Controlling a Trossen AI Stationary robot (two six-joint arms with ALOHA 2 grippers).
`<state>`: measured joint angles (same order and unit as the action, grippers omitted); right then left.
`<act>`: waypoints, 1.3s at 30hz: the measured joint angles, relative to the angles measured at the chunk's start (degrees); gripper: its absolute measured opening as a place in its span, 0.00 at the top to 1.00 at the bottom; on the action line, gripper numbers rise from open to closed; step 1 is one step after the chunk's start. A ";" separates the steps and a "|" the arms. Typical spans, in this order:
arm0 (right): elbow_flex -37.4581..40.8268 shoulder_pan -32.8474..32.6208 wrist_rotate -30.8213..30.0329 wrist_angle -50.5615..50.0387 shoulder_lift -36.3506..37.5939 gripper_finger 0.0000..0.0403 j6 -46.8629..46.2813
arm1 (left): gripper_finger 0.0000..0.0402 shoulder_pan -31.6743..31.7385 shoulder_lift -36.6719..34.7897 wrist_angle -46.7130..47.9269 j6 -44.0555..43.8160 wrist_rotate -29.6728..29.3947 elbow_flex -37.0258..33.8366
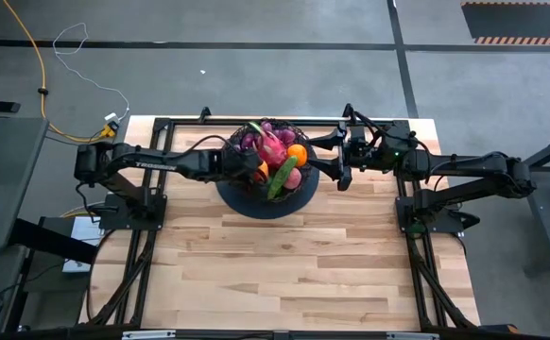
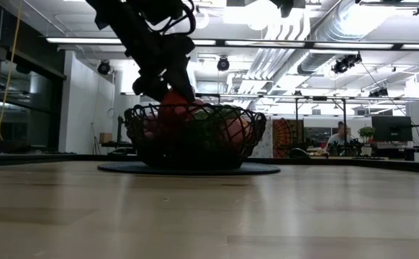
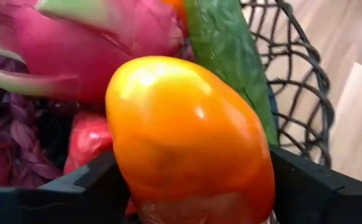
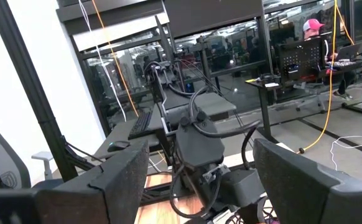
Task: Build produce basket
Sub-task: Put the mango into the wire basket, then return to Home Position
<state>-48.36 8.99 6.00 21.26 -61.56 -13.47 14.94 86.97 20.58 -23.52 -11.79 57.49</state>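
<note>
- The basket [image 1: 267, 185] of black wire mesh sits on a dark round mat [image 1: 299, 200] at the far middle of the wooden table [image 1: 284, 264], between the two arms
- Inside it lie a pink dragon fruit [image 1: 271, 147], purple onions [image 1: 250, 142], an orange [image 1: 297, 154], a green cucumber [image 1: 282, 177] and a pink round fruit [image 1: 293, 178]; the pile overlaps, so the lower pieces are mostly hidden
- The left gripper [image 1: 256, 173] reaches into the basket's left side, its jaws opening around an orange-yellow pepper [image 3: 190, 140] that fills the left wrist view and covers much of what is behind
- In the low view the mesh and the dark arm blur the fruit into reddish shapes
- The right gripper [image 1: 339, 168] hangs high above the basket's right rim, jaws spread apart and holding nothing; its wrist view looks out into the room
</note>
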 joint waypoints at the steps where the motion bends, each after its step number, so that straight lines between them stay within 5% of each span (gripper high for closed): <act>1: 0.00 0.00 0.00 0.00 0.00 0.31 0.00 | 0.24 0.11 -0.34 0.35 0.43 0.73 0.00; 14: 0.00 0.02 0.00 0.26 0.01 0.31 0.00 | 0.10 1.60 -3.84 5.86 4.74 3.32 6.47; 22: 0.00 0.02 0.00 0.28 0.00 0.31 0.00 | 0.10 2.82 -14.25 7.21 6.29 0.43 8.61; 31: 0.00 0.01 0.00 0.31 0.00 0.31 1.06 | 0.10 -2.15 -28.41 -13.46 16.08 0.34 6.51; 39: 0.00 0.00 0.00 0.39 0.00 0.31 1.07 | 0.10 -8.53 -34.25 -32.16 15.94 0.62 -6.78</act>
<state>-48.36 8.99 6.00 21.65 -61.56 -12.40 6.41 52.72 -11.58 -7.57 -11.17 50.72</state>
